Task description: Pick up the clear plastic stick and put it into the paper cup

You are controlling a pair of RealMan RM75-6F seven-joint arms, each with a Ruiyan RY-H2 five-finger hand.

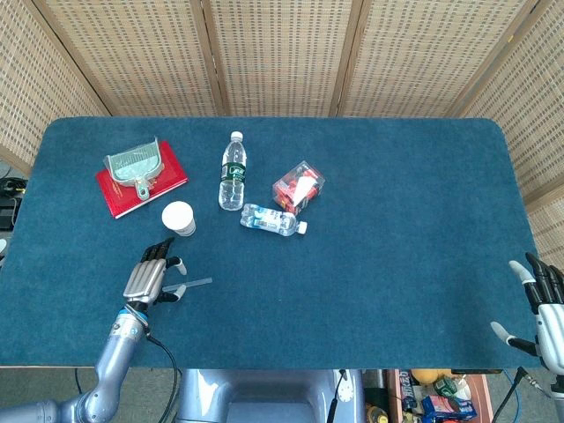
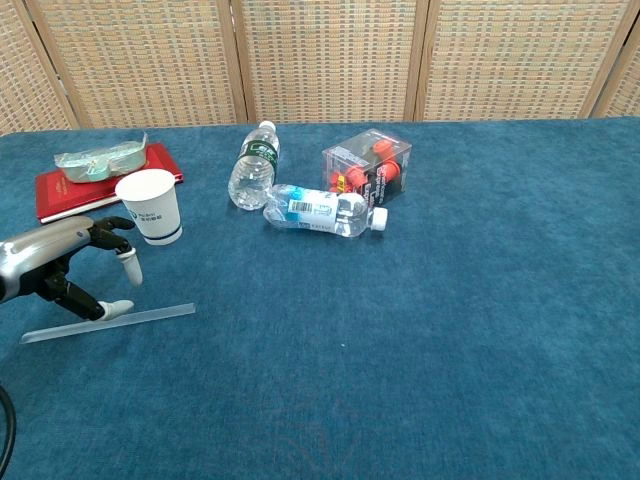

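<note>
On blue table (image 1: 397, 220), clear stick (image 2: 150, 317) lies under left hand (image 2: 60, 265).

paper cup (image 2: 149, 206): blue printed mark showing, too small to be reading | lying bottle (image 2: 322, 211): label carrying a barcode, wording not resolving | standing-away bottle (image 2: 252, 166): dark label, text not reading

In the head view the left hand (image 1: 152, 278) covered only the near part of the clear plastic stick (image 1: 199, 283), leaving the rest beyond its fingers (image 1: 164, 251) showing; whether the thumb touched the stick could not be told; the right hand (image 1: 545, 310) was cut by the frame's edge, and the chest view missed it; the paper cup (image 2: 150, 206) print was too small to read.
</note>
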